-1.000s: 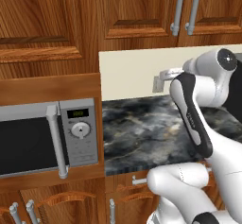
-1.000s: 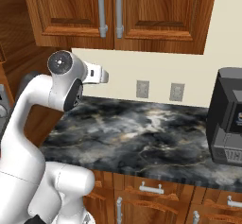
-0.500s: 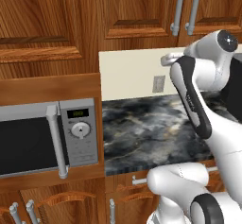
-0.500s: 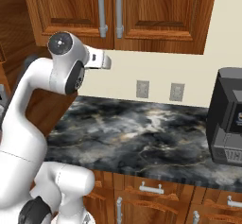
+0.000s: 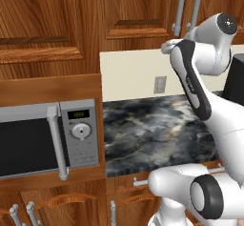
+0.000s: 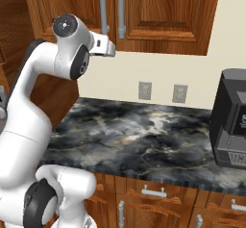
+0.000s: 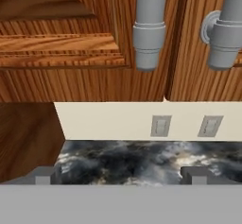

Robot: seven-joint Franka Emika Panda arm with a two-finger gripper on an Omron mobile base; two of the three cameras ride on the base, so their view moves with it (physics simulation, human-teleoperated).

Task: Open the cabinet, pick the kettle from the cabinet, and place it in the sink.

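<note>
- Step in hand, as I judge it: reaching for a bar handle of the cabinet (image 6: pixel 163 15); both doors are sitting shut.
- Gripper (image 7: pixel 120 175) is pointing at the wall just below the cabinet's lower edge. Fingers (image 7: pixel 45 175) are standing wide apart, holding nothing.
- In the hand view, the left bar handle (image 7: pixel 149 24) is hanging at 12 o'clock and the right bar handle (image 7: pixel 227 27) at 2 o'clock; the door seam is running between them.
- Advice: raise the hand so the fingers are straddling one bar above its lower end, centre it between the pads, close, then pull outward along the door's swing. Which door covers the kettle I cannot tell.
- Kettle: presumably behind the closed doors. Sink: I cannot place it from these views.
- In the right base view, the coffee machine (image 6: pixel 230 119) is standing at 3 o'clock on the marble counter (image 6: pixel 144 140), well apart from the arm.
- Writing: the microwave (image 5: pixel 47 139) is showing a small green display, digits unreadable; no brand or label is legible. Two wall outlets (image 6: pixel 144 90) are blank.
</note>
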